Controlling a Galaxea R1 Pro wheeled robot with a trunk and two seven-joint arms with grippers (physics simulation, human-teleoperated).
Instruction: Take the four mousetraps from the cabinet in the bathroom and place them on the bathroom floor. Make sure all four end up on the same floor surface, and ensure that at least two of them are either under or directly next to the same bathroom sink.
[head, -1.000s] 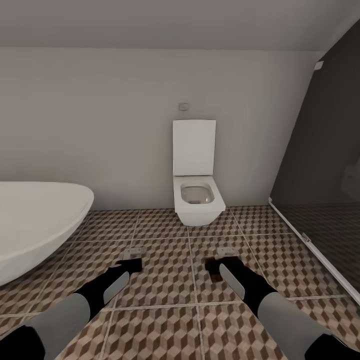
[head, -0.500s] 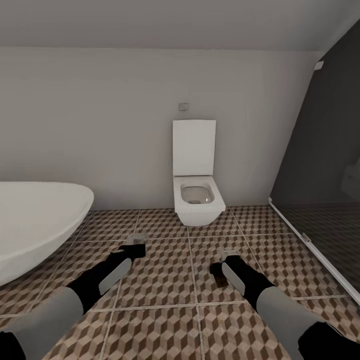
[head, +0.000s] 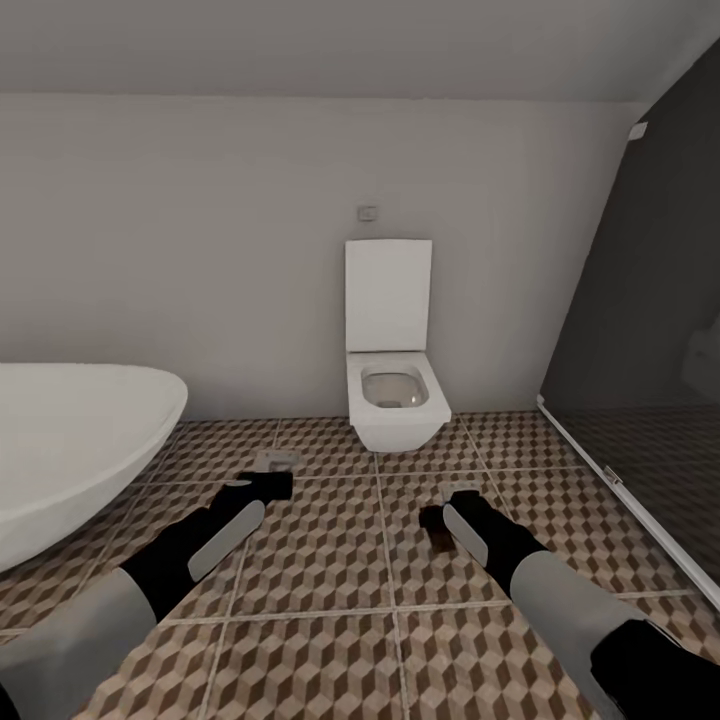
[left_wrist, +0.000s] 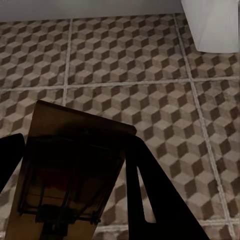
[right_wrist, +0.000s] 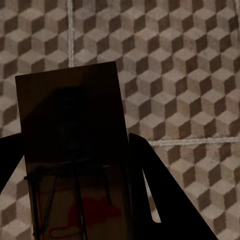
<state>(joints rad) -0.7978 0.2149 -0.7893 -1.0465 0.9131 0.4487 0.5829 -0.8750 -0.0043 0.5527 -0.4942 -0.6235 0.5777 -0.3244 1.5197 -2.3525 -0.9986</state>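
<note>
Both arms reach low over the bathroom floor (head: 330, 560). My left gripper (head: 267, 480) is shut on a mousetrap (head: 278, 460), a small tan board with wire parts, just past the end of the white sink (head: 70, 440). In the left wrist view that mousetrap (left_wrist: 75, 165) sits between the dark fingers (left_wrist: 150, 195), above the tiles. My right gripper (head: 450, 507) is shut on another mousetrap (head: 462, 489), further right, in front of the toilet. The right wrist view has this mousetrap (right_wrist: 75, 155) between the fingers (right_wrist: 162, 195). The cabinet is out of view.
A white toilet (head: 395, 390) with its lid raised stands against the far wall. A smoked glass partition (head: 640, 330) with a floor rail closes off the right side. Patterned tiles stretch between the sink and the toilet.
My left arm has stretched forward, carrying its mousetrap farther toward the wall. The right gripper has crept slightly forward with its mousetrap. The view itself has not shifted.
</note>
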